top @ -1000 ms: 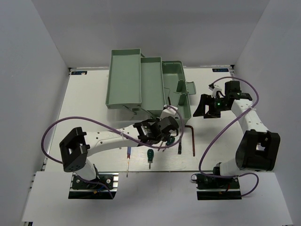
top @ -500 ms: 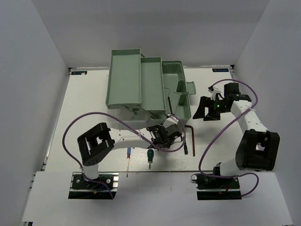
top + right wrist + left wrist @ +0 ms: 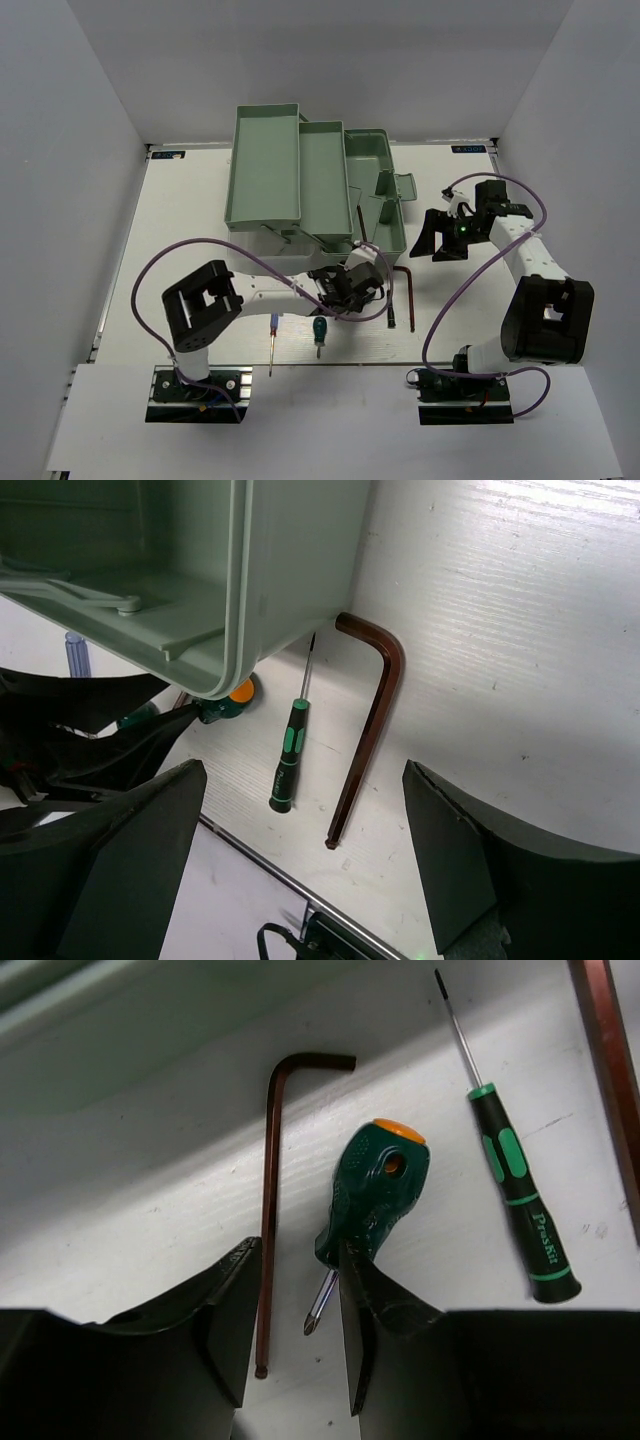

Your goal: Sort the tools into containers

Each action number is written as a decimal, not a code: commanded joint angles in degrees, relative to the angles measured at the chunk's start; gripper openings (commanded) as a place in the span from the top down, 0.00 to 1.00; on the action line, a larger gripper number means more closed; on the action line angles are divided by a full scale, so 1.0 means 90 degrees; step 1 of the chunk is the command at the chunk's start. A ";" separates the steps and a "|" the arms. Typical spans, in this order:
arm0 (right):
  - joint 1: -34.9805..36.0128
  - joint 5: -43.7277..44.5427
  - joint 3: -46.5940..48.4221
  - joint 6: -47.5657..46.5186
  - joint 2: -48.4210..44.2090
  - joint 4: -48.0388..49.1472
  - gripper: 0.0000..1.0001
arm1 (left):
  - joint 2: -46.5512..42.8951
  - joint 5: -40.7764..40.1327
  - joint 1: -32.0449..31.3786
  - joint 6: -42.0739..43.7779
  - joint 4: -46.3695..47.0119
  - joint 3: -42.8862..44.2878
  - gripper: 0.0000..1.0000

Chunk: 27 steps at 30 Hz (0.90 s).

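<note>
Two tools sit within the parted, empty left jaws: stubby green screwdriver (image 3: 368,1205) tip and hex key (image 3: 268,1200). Closing may pinch both together. Right jaws released, empty.

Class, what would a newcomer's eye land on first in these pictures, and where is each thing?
The big pale green toolbox, folded open at the far middle, dominates. Just in front of it the left gripper hangs open over a stubby green screwdriver with an orange cap, a dark hex key lying beside it. The right gripper hovers open right of the toolbox.
</note>
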 commanded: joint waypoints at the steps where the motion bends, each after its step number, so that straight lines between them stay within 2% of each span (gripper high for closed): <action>1: -0.0052 -0.0052 -0.0054 -0.0076 -0.0174 -0.0036 0.14 | -0.0468 0.0235 0.0040 -0.0014 -0.0027 -0.0263 0.53; 6: -0.0042 -0.0091 -0.0073 -0.0028 -0.0136 -0.0017 0.14 | -0.1327 0.0030 0.0040 0.0045 0.0033 -0.0263 0.53; 10: -0.0042 -0.0121 -0.0122 0.0011 -0.0126 0.0042 0.14 | -0.1329 -0.0116 0.0177 0.0103 -0.0123 -0.0380 0.53; 27: -0.0052 -0.0092 -0.0229 -0.0008 -0.0214 0.0002 0.14 | -0.0187 0.0577 0.0431 0.0308 0.0208 -0.0342 0.54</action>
